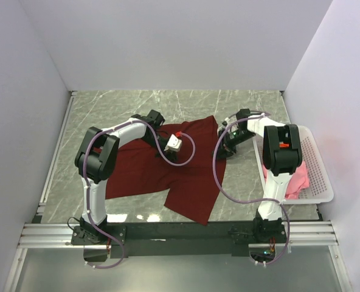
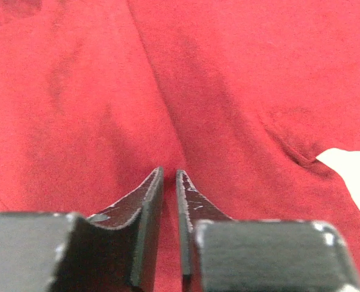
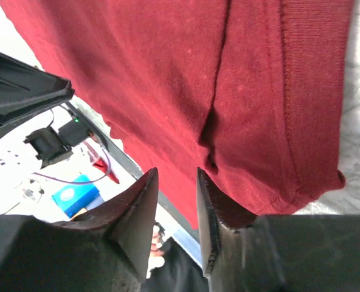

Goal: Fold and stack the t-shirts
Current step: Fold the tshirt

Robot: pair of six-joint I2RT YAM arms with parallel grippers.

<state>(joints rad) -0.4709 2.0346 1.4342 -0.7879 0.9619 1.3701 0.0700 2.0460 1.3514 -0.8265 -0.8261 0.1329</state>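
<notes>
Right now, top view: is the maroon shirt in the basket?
No, the maroon shirt lies spread on the table, outside the basket, which holds pink cloth.

I find no writing, number or brand that I can read in any view. The small red patch (image 1: pixel 283 145) seen past my right arm, right of centre in the overhead view, is too small to make out. The blue box (image 3: pixel 75 199) at the lower left of my right wrist view shows no legible letters.
</notes>
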